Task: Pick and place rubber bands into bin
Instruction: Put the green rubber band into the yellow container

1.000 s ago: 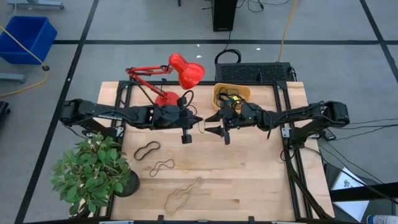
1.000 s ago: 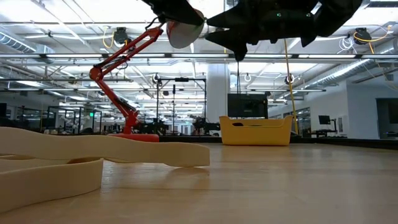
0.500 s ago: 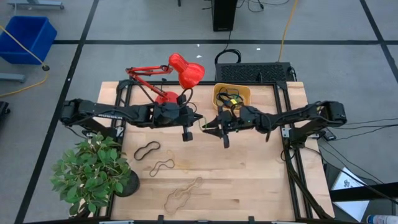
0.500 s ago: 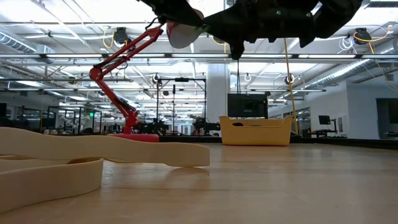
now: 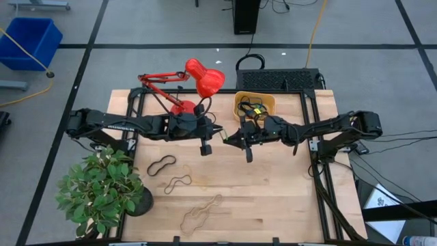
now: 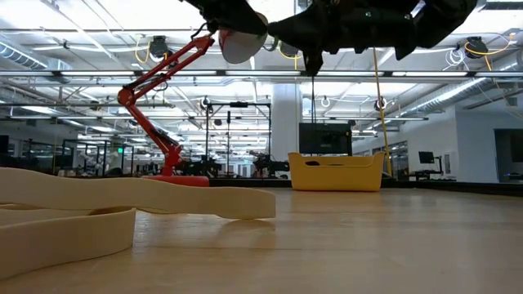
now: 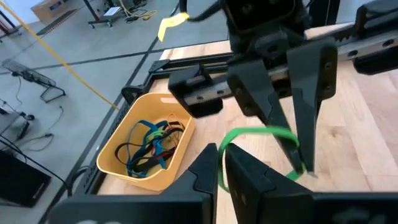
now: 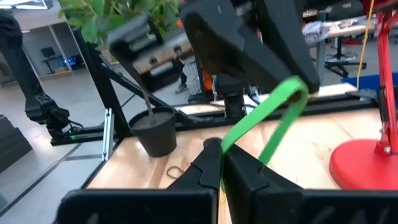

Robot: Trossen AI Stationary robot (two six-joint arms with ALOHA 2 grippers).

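Green rubber band (image 7: 261, 138) is stretched between both hands above mid-surface. Left hand (image 5: 217, 131) pinches one end, fingers starting to open around it; right hand (image 5: 230, 137) is clamped on the other end, tips nearly meeting the left's. High view shows this only as a tiny green fleck (image 5: 223, 134) between two dark tips. Left wrist view gives it properly: loop running from its own fingers to the right hand's narrow fingers (image 7: 308, 118). Right wrist view shows the same band (image 8: 267, 118) going up into the left hand's fingers.

Bin (image 5: 254, 105) sits at the surface's far edge, just behind the right arm. Left wrist view gives the closest look inside it (image 7: 118, 168): blue, black, red and yellow bands in a tangle (image 7: 152, 146). Low view shows only its side wall (image 6: 335, 173), contents hidden.

More bands lie loose on the wood surface (image 5: 273, 198): black loop (image 5: 161, 165), another dark one (image 5: 179, 182) beside it, bigger tan one (image 5: 201, 212) near the front edge. Low view sees that last one up close (image 6: 122, 200).

Red lamp (image 5: 191, 82) stands near the bin, potted plant (image 5: 102, 188) at the left front corner.
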